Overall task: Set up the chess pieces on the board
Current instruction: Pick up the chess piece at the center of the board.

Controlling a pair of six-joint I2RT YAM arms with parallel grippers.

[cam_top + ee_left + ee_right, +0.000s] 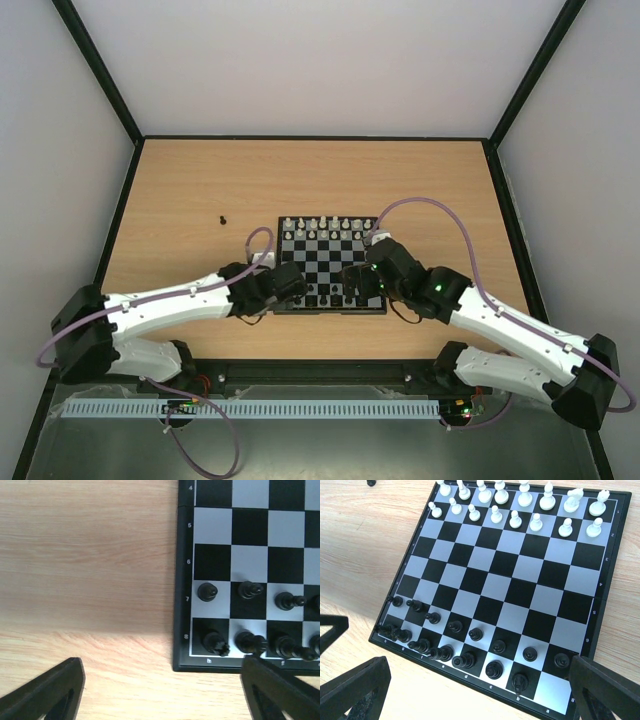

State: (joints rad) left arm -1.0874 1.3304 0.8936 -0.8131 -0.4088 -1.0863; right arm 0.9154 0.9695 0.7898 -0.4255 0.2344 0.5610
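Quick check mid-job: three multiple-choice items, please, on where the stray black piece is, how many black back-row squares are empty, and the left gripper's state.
1. The stray black piece lies: A on a dark square; B on the table, left of the board; C off the table.
2. Empty squares in black's back row: A none; B one; C four.
3. The left gripper is: A open, empty; B shut on a pawn; C shut, empty.
Answers: B, it sits alone on the wood; B, only the corner square is bare; A, fingers wide apart, nothing between.
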